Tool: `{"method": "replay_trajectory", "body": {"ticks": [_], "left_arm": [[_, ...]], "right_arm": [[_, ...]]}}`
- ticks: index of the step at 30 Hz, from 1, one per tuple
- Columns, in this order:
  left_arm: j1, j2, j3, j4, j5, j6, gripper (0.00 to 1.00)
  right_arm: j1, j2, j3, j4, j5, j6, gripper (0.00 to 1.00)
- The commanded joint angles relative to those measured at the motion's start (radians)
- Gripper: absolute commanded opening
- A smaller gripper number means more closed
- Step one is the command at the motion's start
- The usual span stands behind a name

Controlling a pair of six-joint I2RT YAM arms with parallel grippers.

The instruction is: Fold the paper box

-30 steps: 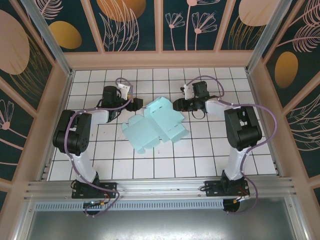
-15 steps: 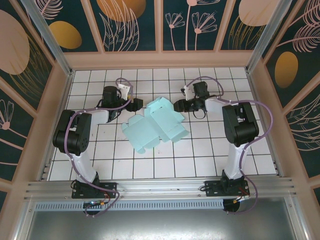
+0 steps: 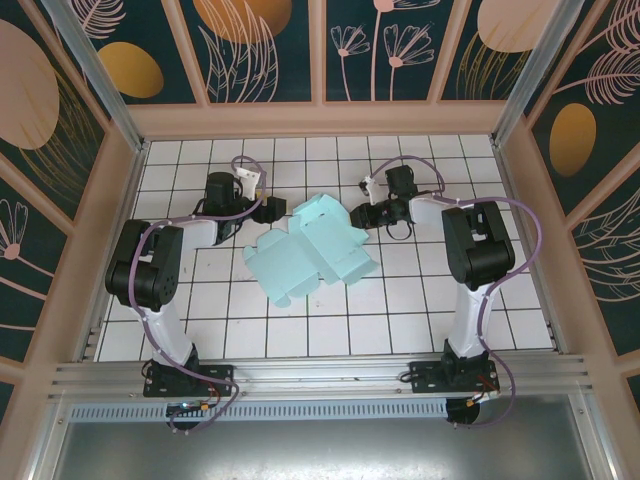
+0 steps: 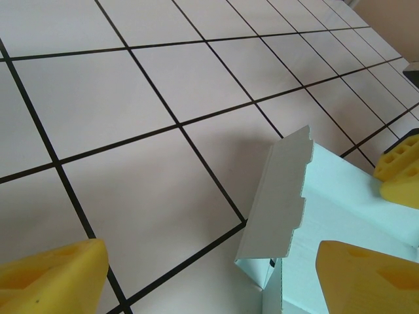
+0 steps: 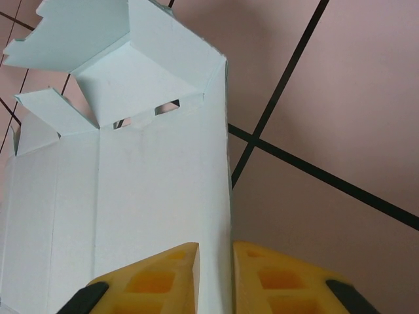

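A white tiled table (image 3: 400,300) with black grid lines sits inside walls (image 3: 270,50) of dark teal panels painted with pale flowers and orange discs. The right hand (image 5: 215,255) is narrowed almost to a close. Its yellow fingers (image 5: 157,278) sit astride a long edge of the box (image 3: 310,250), with the thin card showing in the slim gap between them. Past that grip, the wrist view shows the pale mint panel running away to a folded-up end with small flaps and a slot. The left hand (image 4: 209,281) is wide and holds nothing, low over the tiles by the box's far left corner. A toothed flap (image 4: 278,196) stands upright between its yellow fingers. From above, the box lies partly folded near the table's middle, its flat part spread toward the near left. The two hands face each other across its far end, with the arms bent in from either side.
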Motion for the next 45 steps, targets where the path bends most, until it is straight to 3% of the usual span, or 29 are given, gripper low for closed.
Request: {"method": "replay_trajectory", "body": {"ticks": [1, 8, 14, 22, 32, 41, 45], "left_arm": [[0.003, -0.007, 0.006, 0.01, 0.026, 0.016, 0.82], [0.003, -0.009, 0.002, 0.012, 0.027, 0.015, 0.83], [0.004, -0.014, -0.003, 0.013, 0.024, 0.017, 0.83], [0.003, -0.029, -0.017, 0.03, 0.004, 0.009, 0.82], [0.009, -0.031, -0.013, 0.06, -0.043, -0.05, 0.81], [0.03, -0.056, -0.036, 0.082, -0.082, -0.066, 0.81], [0.035, -0.06, -0.042, 0.085, -0.089, -0.073, 0.81]], "right_arm": [[-0.003, 0.004, -0.003, -0.01, -0.039, -0.036, 0.2], [-0.004, 0.022, 0.008, -0.033, -0.066, -0.064, 0.21], [-0.004, 0.008, 0.001, -0.028, -0.055, -0.069, 0.01], [0.009, -0.091, -0.052, 0.044, 0.03, -0.084, 0.0], [0.125, -0.224, -0.061, 0.005, 0.386, -0.217, 0.0], [0.331, -0.263, -0.091, 0.036, 0.899, -0.448, 0.0], [0.402, -0.256, -0.136, 0.161, 1.12, -0.574, 0.0]]}}
